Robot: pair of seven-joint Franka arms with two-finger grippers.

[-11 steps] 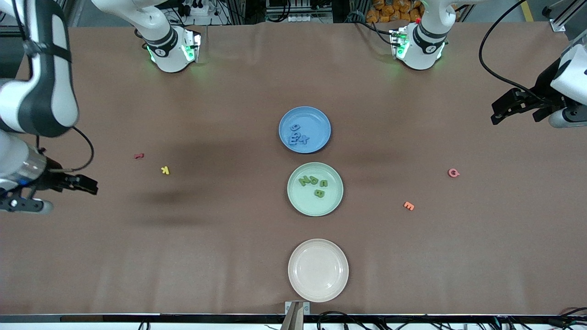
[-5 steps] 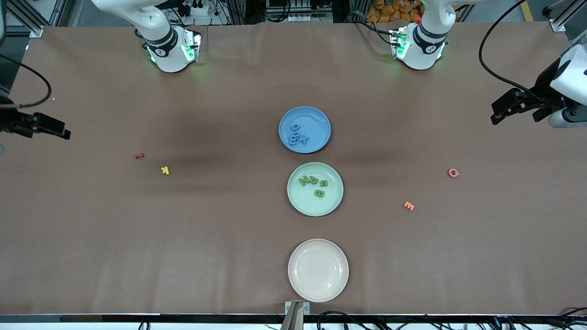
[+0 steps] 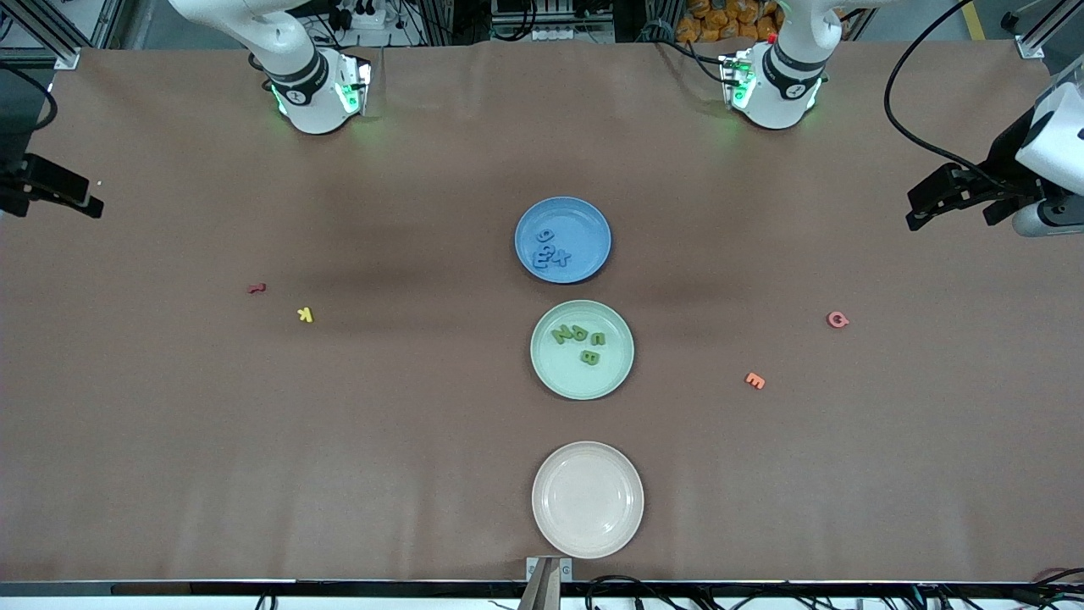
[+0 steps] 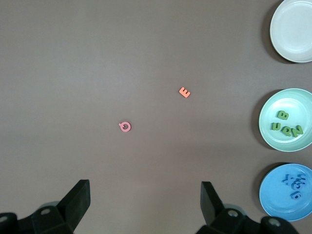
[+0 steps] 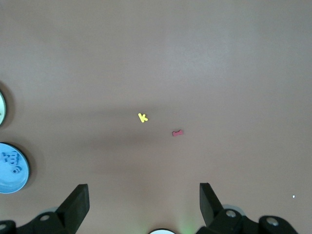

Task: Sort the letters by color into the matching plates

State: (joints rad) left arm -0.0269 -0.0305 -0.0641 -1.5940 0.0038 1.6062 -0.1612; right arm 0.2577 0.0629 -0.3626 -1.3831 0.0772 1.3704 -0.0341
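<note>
Blue plate, mint-green plate

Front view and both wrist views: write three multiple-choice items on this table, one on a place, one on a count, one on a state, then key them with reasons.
1. Where does the cream plate lie among the three plates?
A. nearest the front camera
B. between the other two
C. nearest the robots' bases

2. How many green letters lie in the green plate?
A. two
B. four
C. six

3. How do the left gripper and right gripper stand?
A. both open and empty
B. both shut on letters
C. left open, right shut on a letter

Answers:
1. A, it shows lowest in the front view, nearer than the green plate and the blue plate.
2. B, four green shapes show on its floor.
3. A, each wrist view shows fingers spread wide with only bare table between them.
</note>
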